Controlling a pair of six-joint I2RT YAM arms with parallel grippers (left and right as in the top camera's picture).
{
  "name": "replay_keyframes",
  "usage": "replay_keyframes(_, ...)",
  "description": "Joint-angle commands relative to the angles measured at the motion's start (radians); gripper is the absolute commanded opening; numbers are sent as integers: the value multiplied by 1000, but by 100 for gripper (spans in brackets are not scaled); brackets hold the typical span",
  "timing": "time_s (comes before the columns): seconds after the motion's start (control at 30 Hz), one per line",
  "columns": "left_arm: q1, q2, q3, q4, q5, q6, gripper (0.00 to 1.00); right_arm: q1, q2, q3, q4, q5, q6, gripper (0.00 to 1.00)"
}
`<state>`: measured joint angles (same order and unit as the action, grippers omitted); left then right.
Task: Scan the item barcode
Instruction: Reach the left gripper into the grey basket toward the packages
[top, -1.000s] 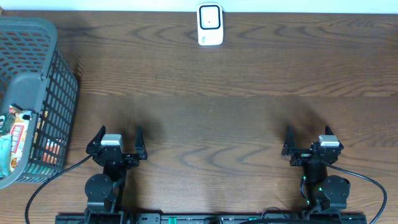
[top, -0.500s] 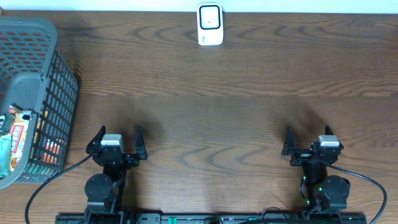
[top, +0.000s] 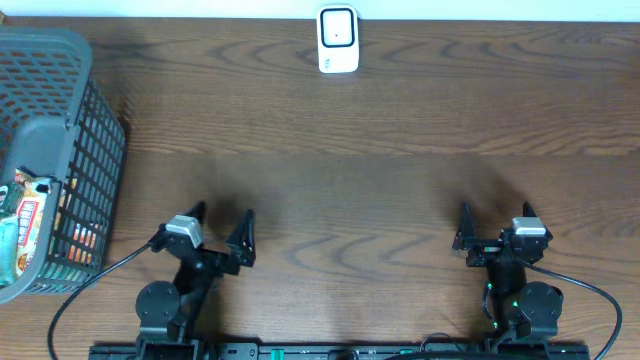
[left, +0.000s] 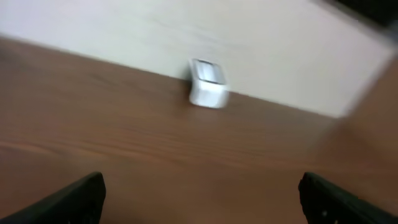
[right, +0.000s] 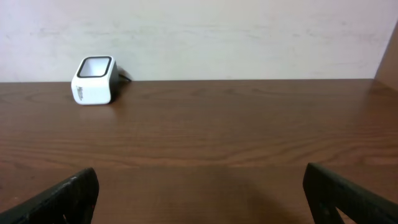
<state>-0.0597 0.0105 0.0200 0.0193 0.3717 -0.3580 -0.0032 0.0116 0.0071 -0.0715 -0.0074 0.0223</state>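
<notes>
The snack packet (top: 22, 215) lies in the basket (top: 60, 60), well left of the left fingers (top: 244, 238), which have just swung slightly rightward, wide open and empty; with the scanner (top: 338, 38) far ahead and the right fingers (top: 465, 230) unmoved, wide and empty, pickup seems barely begun.

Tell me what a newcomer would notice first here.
A grey mesh basket of colourful packets at the left edge of the table draws the eye first. A white scanner stands alone at the far edge, centre. The left hand and right hand sit open and empty at the near edge.
</notes>
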Motion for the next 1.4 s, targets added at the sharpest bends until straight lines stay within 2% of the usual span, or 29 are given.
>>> replay_keyframes(0.0,-3,-6,-15,93,162,-273,98,7,-5,-2,-5,2,7,99)
replay_keyframes(0.1,-3,-6,-12,340,229,-303,98,7,-5,-2,-5,2,7,99)
replay_keyframes(0.2,-3,-6,18,473,215,-303,98,7,-5,-2,-5,2,7,99)
replay_keyframes(0.37,-3,29,172,499,89,-280,98,7,-5,-2,-5,2,7,99)
replay_keyframes(0.47,-3,133,331,453,34,-148,98,7,-5,-2,-5,2,6,99)
replay_keyframes(0.53,-3,242,478,302,35,-25,98,7,-5,-2,-5,2,6,99)
replay_keyframes(0.63,-3,478,775,-87,-21,162,97,7,-5,-2,-5,2,7,99)
replay_keyframes(0.73,-3,745,1107,-488,-182,189,98,7,-5,-2,-5,2,6,99)
replay_keyframes(0.8,-3,929,1342,-706,-159,257,98,7,-5,-2,-5,2,6,99)
replay_keyframes(0.87,-3,1069,1535,-859,-109,275,98,7,-5,-2,-5,2,7,99)
replay_keyframes(0.93,-2,1179,1688,-958,-145,284,98,7,-5,-2,-5,2,6,99)
replay_keyframes(1.1,8,1357,1953,-1036,-246,268,98,7,-5,-2,-5,2,6,99)
replay_keyframes(1.23,95,1513,2243,-1219,-272,256,98,7,-5,-2,-5,2,6,99)
replay_keyframes(1.37,277,1648,2462,-1351,-328,27,98,7,-5,-2,-5,2,6,99)
